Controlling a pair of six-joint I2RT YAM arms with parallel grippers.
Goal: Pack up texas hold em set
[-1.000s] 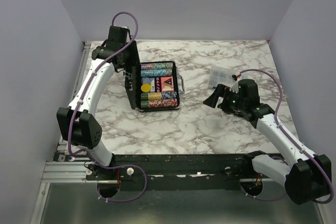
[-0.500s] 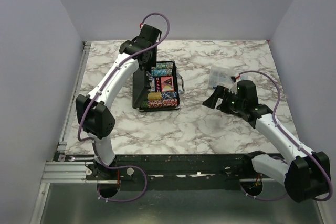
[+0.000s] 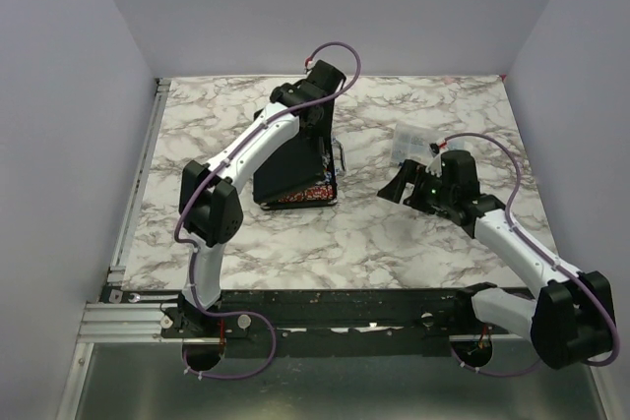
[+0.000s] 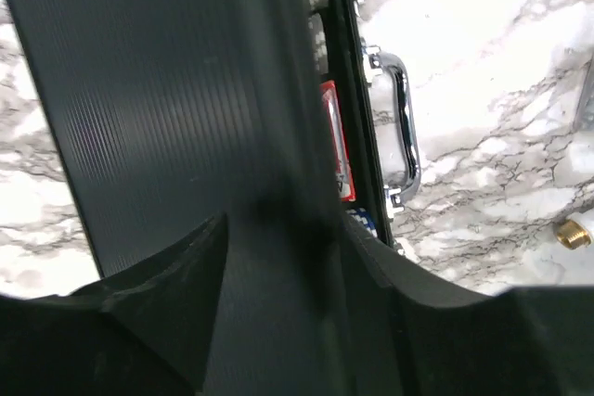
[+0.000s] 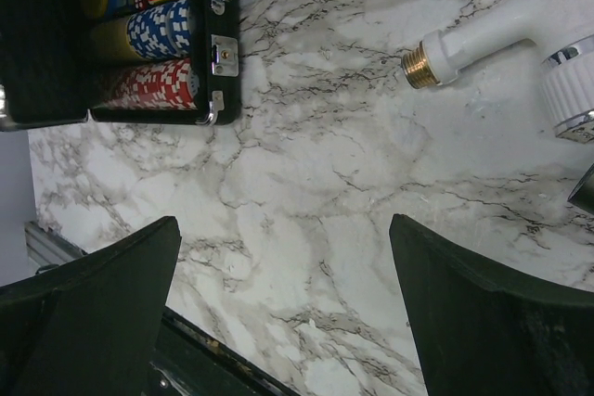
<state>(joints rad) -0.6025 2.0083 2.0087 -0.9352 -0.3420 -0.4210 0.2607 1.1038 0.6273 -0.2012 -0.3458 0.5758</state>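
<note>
The black case (image 3: 290, 159) stands mid-table with its ribbed lid (image 4: 167, 108) swung most of the way over the tray. My left gripper (image 3: 320, 125) grips the lid's free edge, one finger (image 4: 158, 303) on its outer face, the gripper (image 4: 283, 266) astride the rim. A strip of chip rows (image 3: 310, 194) still shows at the near end. The metal handle (image 4: 401, 122) and a red card edge (image 4: 334, 136) show beside the lid. My right gripper (image 3: 394, 187) is open and empty over bare table (image 5: 283, 257), right of the case; red chips (image 5: 144, 85) and blue chips (image 5: 158, 30) show there.
A clear plastic compartment box (image 3: 411, 142) sits at the back right, close behind my right gripper. A white part with a brass tip (image 5: 483, 39) lies beside it. The table's near edge (image 5: 195, 359) runs well clear of my right gripper.
My left gripper has swung right over the case, carrying the lid from upright down over the tray. Most of the chips and discs are now covered. The right arm has barely moved.
</note>
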